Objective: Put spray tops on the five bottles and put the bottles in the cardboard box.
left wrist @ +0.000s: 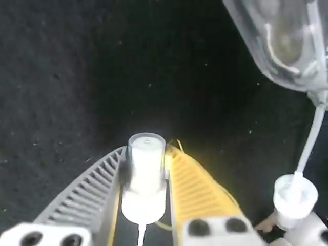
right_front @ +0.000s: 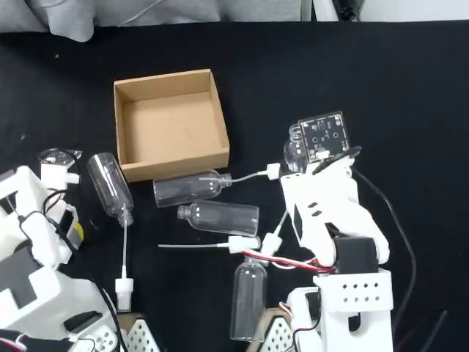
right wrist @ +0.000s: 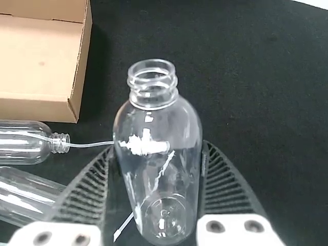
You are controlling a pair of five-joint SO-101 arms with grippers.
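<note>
My right gripper [right wrist: 156, 154] is shut on a clear bottle [right wrist: 154, 128] with a bare, open neck; from above this bottle [right_front: 295, 149] stands out of the gripper to the right of the cardboard box [right_front: 170, 121]. My left gripper [left wrist: 146, 156] is shut on a white spray top [left wrist: 145, 177] with a clear cap, seen at the table's left edge [right_front: 58, 170]. Another bottle [right_front: 110, 185] lies near it, its tube running to a loose spray top [right_front: 124, 290]. Three more bottles [right_front: 189, 188] [right_front: 220, 217] [right_front: 248, 297] lie in the middle.
The box is open and holds nothing. A spray top [right_front: 242, 244] with its long tube lies between the middle bottles, and another white top [right_front: 271, 242] lies beside it. Red and white cables run by the right arm's base [right_front: 344, 293].
</note>
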